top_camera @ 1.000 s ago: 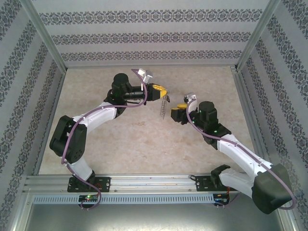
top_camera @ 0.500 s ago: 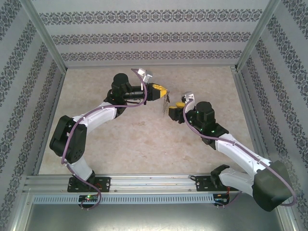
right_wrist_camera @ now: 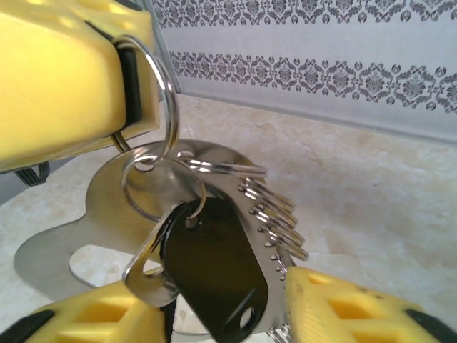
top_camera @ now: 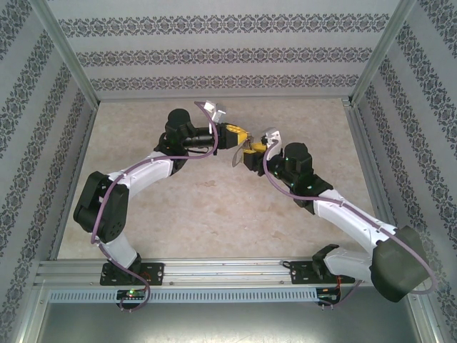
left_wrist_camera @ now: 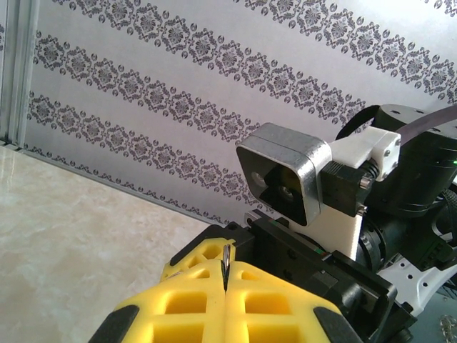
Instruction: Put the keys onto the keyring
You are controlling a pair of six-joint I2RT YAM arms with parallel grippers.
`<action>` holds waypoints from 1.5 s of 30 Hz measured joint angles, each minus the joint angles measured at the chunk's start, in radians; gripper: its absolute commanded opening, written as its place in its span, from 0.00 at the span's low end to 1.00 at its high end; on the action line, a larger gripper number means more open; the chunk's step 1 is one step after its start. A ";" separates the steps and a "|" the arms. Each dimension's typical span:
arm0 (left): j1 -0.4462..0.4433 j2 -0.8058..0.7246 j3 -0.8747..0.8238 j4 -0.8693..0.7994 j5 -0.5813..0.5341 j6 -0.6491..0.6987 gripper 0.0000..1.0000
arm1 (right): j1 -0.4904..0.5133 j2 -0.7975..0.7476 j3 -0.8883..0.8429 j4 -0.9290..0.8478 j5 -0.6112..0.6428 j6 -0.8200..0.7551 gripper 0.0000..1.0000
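since a second ago the right arm [top_camera: 343,214] is being swung in beside the left gripper [top_camera: 243,140], which is being kept pressed on the keyring [right_wrist_camera: 169,86] hanging in mid-air; the right gripper [right_wrist_camera: 207,293] is being narrowed, still spread, around the black-headed key [right_wrist_camera: 214,264], so a grasp is likely being set up.

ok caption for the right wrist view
Left end effector pinches a round silver wire ring carrying a black plastic-headed key and flat steel plate, flanked by the open right end effector.
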 measured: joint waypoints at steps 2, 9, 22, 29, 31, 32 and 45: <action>0.000 0.000 0.000 0.000 0.000 -0.001 0.00 | 0.000 0.000 0.000 -0.001 0.005 -0.006 0.26; 0.000 0.000 0.000 0.007 0.000 -0.003 0.00 | 0.000 -0.011 0.000 -0.011 0.016 -0.037 0.06; 0.000 0.000 0.000 0.014 0.000 -0.006 0.00 | 0.000 -0.067 0.000 -0.065 0.005 -0.066 0.00; 0.000 0.000 0.000 0.014 0.000 -0.006 0.00 | 0.000 -0.066 0.000 -0.095 -0.051 -0.072 0.00; 0.000 0.000 0.000 0.014 0.002 -0.006 0.00 | 0.000 -0.066 0.000 -0.097 -0.057 -0.073 0.00; 0.000 0.000 0.000 0.014 0.004 -0.006 0.00 | 0.000 -0.065 0.002 -0.100 -0.060 -0.073 0.00; -0.007 -0.029 0.000 -0.126 -0.018 0.105 0.00 | -0.003 -0.045 0.077 -0.215 -0.061 -0.100 0.00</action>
